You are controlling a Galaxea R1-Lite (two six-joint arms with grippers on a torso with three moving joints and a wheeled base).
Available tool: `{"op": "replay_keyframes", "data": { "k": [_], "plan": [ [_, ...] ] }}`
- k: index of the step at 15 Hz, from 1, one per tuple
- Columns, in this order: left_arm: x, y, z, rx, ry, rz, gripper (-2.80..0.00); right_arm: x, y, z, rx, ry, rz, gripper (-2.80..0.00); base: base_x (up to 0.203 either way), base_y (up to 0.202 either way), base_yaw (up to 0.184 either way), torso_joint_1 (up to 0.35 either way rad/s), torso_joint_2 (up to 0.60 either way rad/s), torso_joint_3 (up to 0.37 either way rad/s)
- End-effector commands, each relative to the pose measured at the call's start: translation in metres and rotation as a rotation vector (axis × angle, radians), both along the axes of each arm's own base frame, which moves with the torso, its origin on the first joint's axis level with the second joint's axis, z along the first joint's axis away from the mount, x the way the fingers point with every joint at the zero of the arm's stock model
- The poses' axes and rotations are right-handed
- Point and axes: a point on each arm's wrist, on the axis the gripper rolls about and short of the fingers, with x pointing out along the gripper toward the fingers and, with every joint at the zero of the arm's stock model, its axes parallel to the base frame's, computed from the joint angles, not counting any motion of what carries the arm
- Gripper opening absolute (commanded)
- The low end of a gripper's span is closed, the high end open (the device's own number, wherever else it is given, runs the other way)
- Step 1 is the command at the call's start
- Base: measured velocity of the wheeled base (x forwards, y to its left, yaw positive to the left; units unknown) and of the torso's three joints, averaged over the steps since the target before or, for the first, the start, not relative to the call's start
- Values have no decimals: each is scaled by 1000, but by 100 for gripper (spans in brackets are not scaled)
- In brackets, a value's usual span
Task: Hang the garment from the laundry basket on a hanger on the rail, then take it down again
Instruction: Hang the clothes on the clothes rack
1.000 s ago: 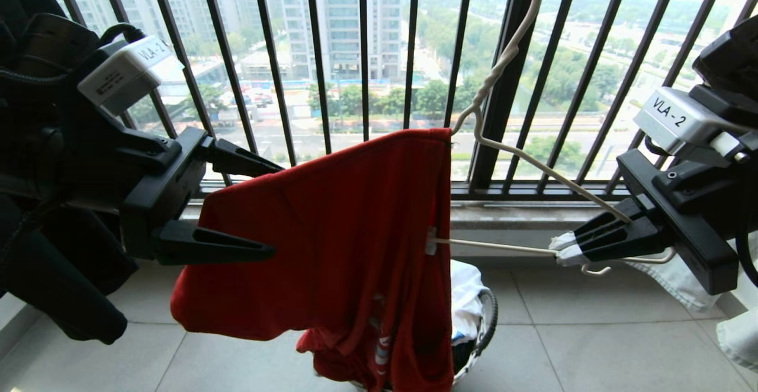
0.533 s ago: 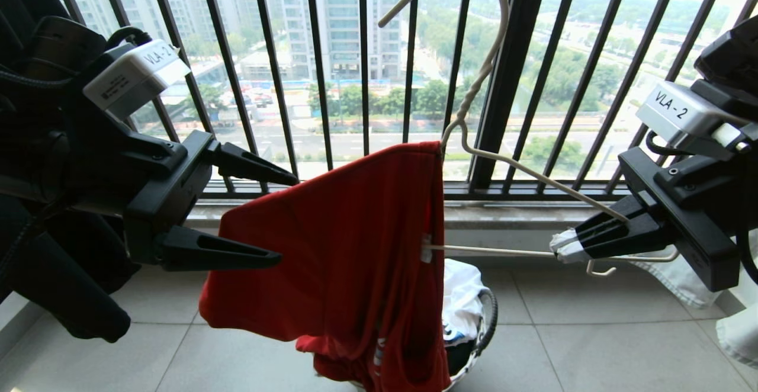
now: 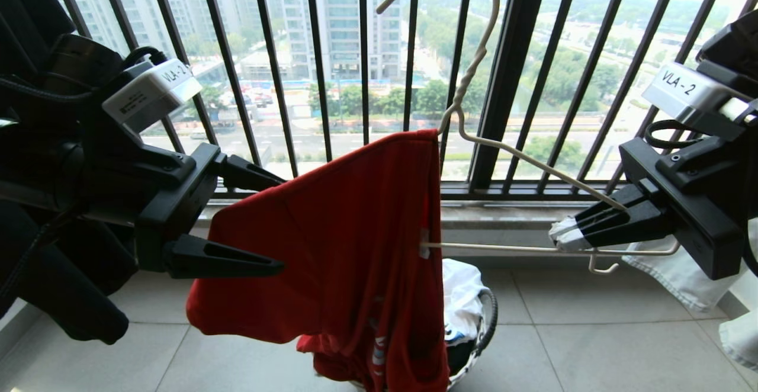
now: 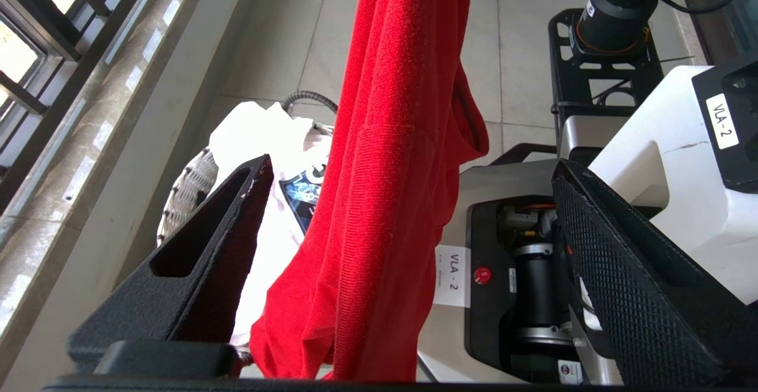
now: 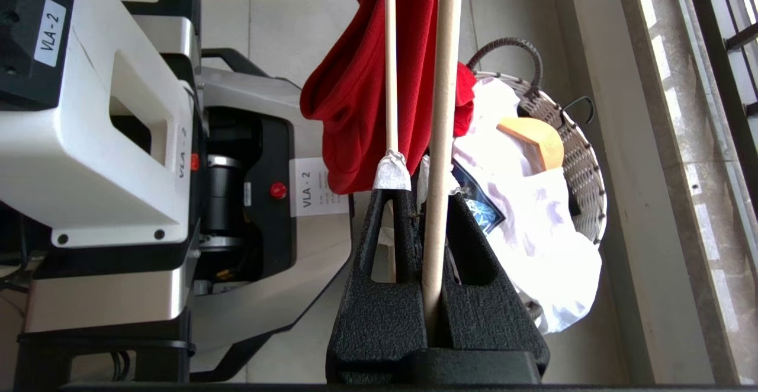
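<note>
A plain red is shown by the garment (image 3: 349, 244), with a strip of white and blue print near its lower hem. An off-white tone is carried by the hanger (image 3: 521, 156). The laundry basket (image 5: 583, 161) is woven in whitish-grey with a dark rim and dark handles. A white garment (image 5: 533, 214) with a dark blue print is seen inside it, beside a tan wooden hanger (image 5: 533, 137). The floor tiles (image 3: 592, 344) are pale grey.

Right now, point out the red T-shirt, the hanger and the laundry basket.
red T-shirt (image 3: 349, 226): head view, middle of the draped cloth.
hanger (image 3: 521, 155): head view, bare sloping arm.
laundry basket (image 5: 583, 161): right wrist view, woven wall beside the window ledge.
</note>
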Motion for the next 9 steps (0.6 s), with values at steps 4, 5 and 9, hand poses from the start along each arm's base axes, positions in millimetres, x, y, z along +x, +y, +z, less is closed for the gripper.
{"op": "replay_keyframes", "data": {
  "k": [4, 5, 9],
  "plan": [
    [6, -1, -13, -1, 55, -12, 0, 5, -2, 1, 28, 17, 9, -280, 0, 0, 0, 0, 0, 0],
    [8, -1, -14, 0, 60, -12, 0, 4, -2, 2, 29, 20, 10, -280, 0, 0, 0, 0, 0, 0],
    [17, -3, -16, -10, 27, -10, 0, 3, -2, 6, 41, 17, 18, -280, 0, 0, 0, 0, 0, 0]
  ]
}}
